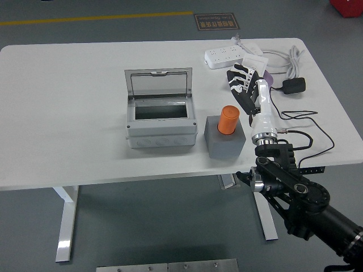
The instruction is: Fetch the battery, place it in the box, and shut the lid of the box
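An orange cylindrical battery (pixel 229 119) stands upright in a dark grey block holder (pixel 224 137) near the table's front edge. To its left a grey box (pixel 160 131) stands with its clear lid (pixel 159 83) raised at the back. My right hand (pixel 244 86) is over the table just right of and behind the battery, fingers spread and holding nothing. It is not touching the battery. My left arm is out of view.
A white power strip (pixel 232 55) with grey and black cables and a black adapter (pixel 294 86) lies at the back right, behind my hand. A purple object (pixel 267 78) shows partly beside my hand. The white table (pixel 68 113) extends left.
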Motion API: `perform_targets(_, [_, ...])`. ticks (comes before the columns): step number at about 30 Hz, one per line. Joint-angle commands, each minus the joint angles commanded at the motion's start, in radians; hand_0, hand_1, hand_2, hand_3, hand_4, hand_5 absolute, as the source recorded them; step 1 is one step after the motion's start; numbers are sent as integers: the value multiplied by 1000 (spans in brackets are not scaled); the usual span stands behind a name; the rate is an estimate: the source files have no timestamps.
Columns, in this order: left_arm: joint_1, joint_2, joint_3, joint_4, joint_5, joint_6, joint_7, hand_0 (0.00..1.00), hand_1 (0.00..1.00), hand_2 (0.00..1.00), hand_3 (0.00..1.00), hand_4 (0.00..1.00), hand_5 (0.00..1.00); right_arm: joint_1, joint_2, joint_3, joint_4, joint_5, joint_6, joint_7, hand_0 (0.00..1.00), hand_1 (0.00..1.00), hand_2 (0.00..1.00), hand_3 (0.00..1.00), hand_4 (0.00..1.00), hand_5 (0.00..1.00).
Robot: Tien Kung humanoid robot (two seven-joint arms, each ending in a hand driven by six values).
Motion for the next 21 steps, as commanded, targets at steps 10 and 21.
perform_targets(10, [-5, -2, 13, 0, -4, 0, -1, 624, 757, 668, 727, 676, 213, -2, 5, -61, -24, 26, 5, 2, 600, 599, 541, 610, 812, 515])
perform_targets(21, [-14, -7, 36, -3, -15, 0, -9, 623, 757, 668, 727, 675, 214, -5, 0, -109, -56, 1, 48, -38, 585, 592, 526, 592, 813, 496])
